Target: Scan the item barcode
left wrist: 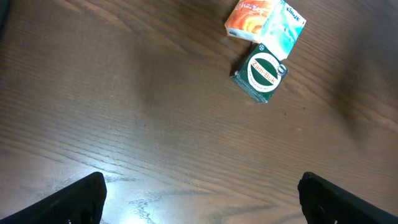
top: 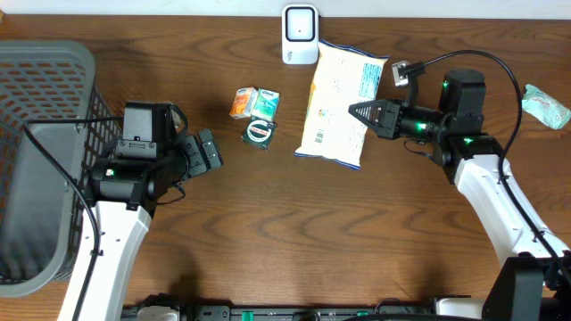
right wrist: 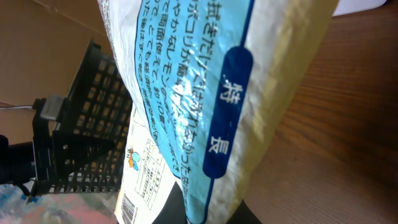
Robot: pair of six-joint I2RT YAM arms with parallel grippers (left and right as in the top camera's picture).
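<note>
Gripping a pale yellow and white plastic bag with a blue printed panel [top: 337, 85] by its right edge, right claw [top: 353, 111] clamped shut on it, just beside the white upright scanner [top: 300, 34] at the far edge of the brown wooden desk [top: 294, 232]. Hovering with left claw [top: 211, 152] spread wide and empty, close to a green box with a round label [top: 260, 133], an orange packet [top: 242, 102] and a teal packet [top: 265, 102]; grey plastic mesh basket [top: 53, 62] at far left.

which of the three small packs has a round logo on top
The dark green pack, the one nearest the left wrist camera. The orange pack and teal pack behind it show no round logo.
</note>
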